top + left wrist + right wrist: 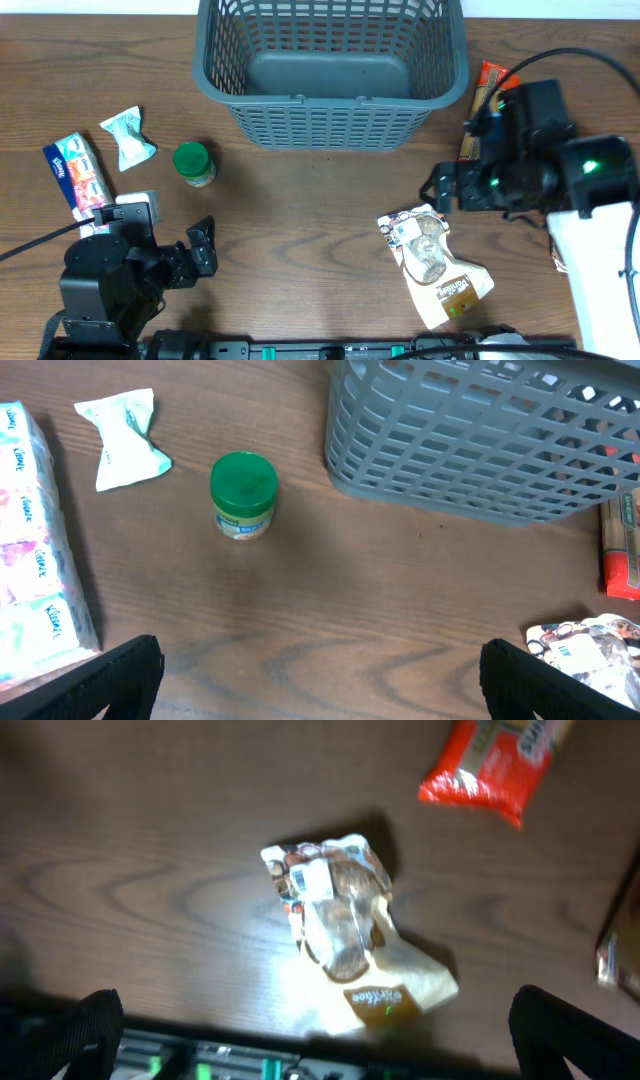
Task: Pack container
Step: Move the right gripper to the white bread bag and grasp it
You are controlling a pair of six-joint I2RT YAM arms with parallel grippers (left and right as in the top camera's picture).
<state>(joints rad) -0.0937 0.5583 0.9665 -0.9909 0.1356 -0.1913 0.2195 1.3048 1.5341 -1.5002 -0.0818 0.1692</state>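
Note:
The container is a large dark grey lattice basket at the back middle of the table, empty; its corner shows in the left wrist view. My left gripper is open and empty at the front left, over bare wood. A green-lidded jar stands between it and the basket. My right gripper is open and empty, above a clear snack bag with a tan label.
A tissue multipack and a small white packet lie at the left. A red and orange packet lies right of the basket. A black rail runs along the front edge.

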